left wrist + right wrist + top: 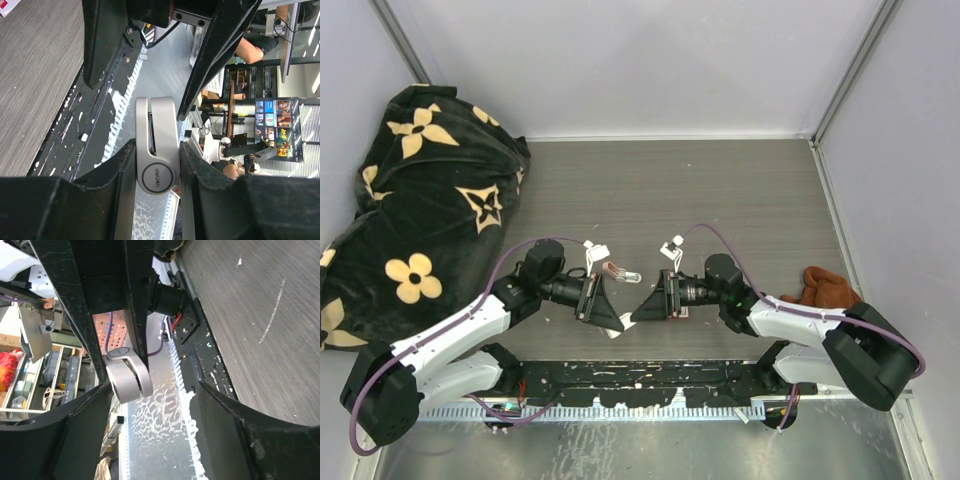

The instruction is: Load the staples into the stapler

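My left gripper [156, 150] is shut on a small silver-white stapler [157, 150], its pads pressed on both sides near the round logo end. In the top view both grippers meet above the table's near middle, left gripper [612, 312] facing right gripper [645, 305], with the stapler [626, 320] between them. My right gripper [155, 390] stands open, and the stapler [127, 382] hangs just inside its left finger; I cannot tell if they touch. A small red-and-white item that looks like the staples box [7, 5] lies on the table, with a small pinkish piece [620, 271] behind the grippers.
A black blanket with cream flowers [420, 200] fills the left side. A brown cloth [830, 290] lies at the right by the right arm. A black rail with white scuffs [640, 385] runs along the near edge. Grey walls close the table's sides and back.
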{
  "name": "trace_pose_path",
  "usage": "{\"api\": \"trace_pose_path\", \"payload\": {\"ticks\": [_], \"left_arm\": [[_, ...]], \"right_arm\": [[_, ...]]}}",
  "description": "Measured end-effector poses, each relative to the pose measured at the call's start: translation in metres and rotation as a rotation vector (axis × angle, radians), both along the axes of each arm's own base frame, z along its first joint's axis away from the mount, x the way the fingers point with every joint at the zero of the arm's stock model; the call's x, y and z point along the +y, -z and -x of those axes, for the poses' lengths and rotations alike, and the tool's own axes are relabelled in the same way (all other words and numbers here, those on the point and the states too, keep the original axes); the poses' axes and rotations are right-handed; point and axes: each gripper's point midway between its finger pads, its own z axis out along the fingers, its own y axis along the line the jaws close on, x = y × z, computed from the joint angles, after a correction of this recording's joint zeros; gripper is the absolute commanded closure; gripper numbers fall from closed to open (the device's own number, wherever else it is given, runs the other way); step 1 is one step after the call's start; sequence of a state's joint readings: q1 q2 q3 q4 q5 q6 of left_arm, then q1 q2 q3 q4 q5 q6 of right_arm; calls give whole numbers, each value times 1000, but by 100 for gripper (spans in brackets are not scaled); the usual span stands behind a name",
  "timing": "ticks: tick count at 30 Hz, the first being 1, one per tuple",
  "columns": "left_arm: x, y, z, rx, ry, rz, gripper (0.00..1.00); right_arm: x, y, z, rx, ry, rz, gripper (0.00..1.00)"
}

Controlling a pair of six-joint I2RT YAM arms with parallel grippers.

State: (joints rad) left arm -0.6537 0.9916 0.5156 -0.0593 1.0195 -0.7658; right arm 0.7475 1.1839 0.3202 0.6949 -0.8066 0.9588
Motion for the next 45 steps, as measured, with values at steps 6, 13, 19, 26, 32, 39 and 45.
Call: {"api": "trace_pose_path", "payload": {"ticks": [6,13,19,26,32,39,45], "left_arm": [[-1,-2,3,-1,14,8,100],[-2,-4,5,-1,28,16,100],[-2,-2,5,14,34,10,51],[-5,4,-16,-82,-38,-64,1],[6,-1,-38,-241,-156,-163,1],[23,-19,-47,-533,-228,-260,24],[13,-10,-37,-680,-104,-384,38]], "right_arm": [[6,-13,8,12,-42,-42,55],[8,-20,15,41,-87,-69,79],[9,-19,17,91,-102,-70,99],[13,-15,9,146,-44,-52,99],[13,10,-5,213,67,41,99],[6,41,-16,295,176,164,99],[6,45,-20,321,204,196,99]]}}
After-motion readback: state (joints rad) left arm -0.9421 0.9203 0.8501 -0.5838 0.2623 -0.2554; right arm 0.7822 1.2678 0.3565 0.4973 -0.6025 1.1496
